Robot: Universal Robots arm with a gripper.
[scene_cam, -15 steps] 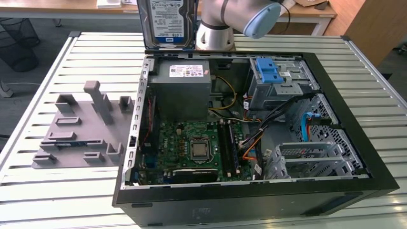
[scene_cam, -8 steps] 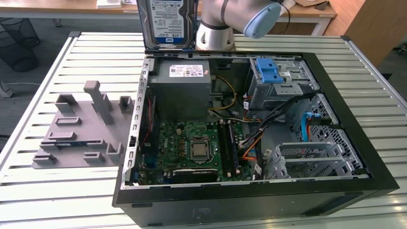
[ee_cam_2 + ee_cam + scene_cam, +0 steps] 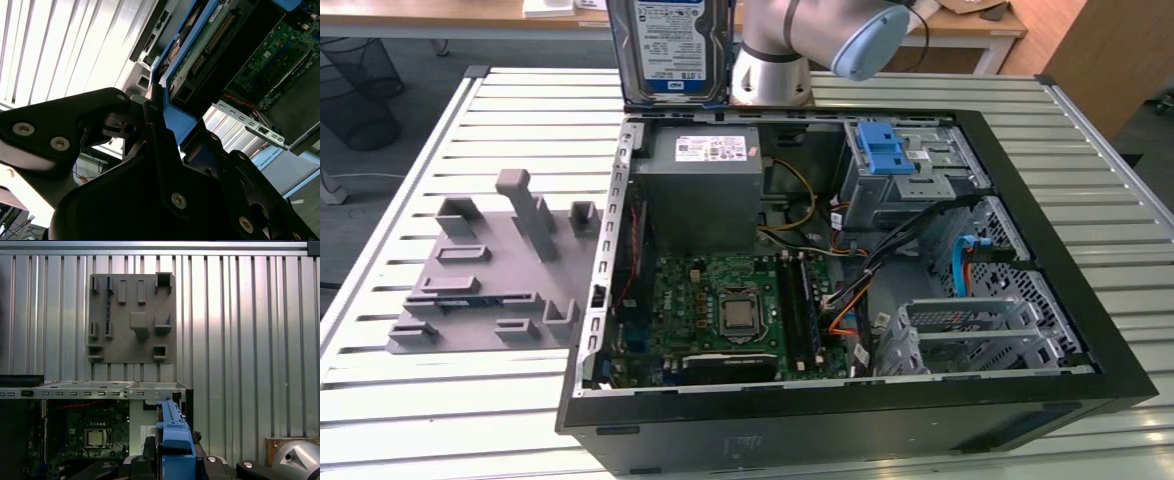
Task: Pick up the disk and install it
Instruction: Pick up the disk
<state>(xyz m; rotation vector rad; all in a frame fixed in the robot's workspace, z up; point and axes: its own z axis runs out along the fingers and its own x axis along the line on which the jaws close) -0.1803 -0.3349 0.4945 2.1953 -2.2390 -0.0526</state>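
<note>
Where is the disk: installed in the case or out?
Out. In the exterior view the disk stands upright above the rim of the case; in the first wrist view the gripper clamps its blue frame.

Disk (image 3: pixel 664 50): upper end cut off by the exterior view's top edge, above the table's (image 3: pixel 400 400) far edge. Label print too small to read. Arm (image 3: pixel 807 40): cut at the same edge. Computer case (image 3: pixel 854 425): bottom of its near wall cut off, at the table's near edge. First wrist view: blue carrier frame (image 3: pixel 175 445) runs off the bottom edge; drive body behind it hidden.
</note>
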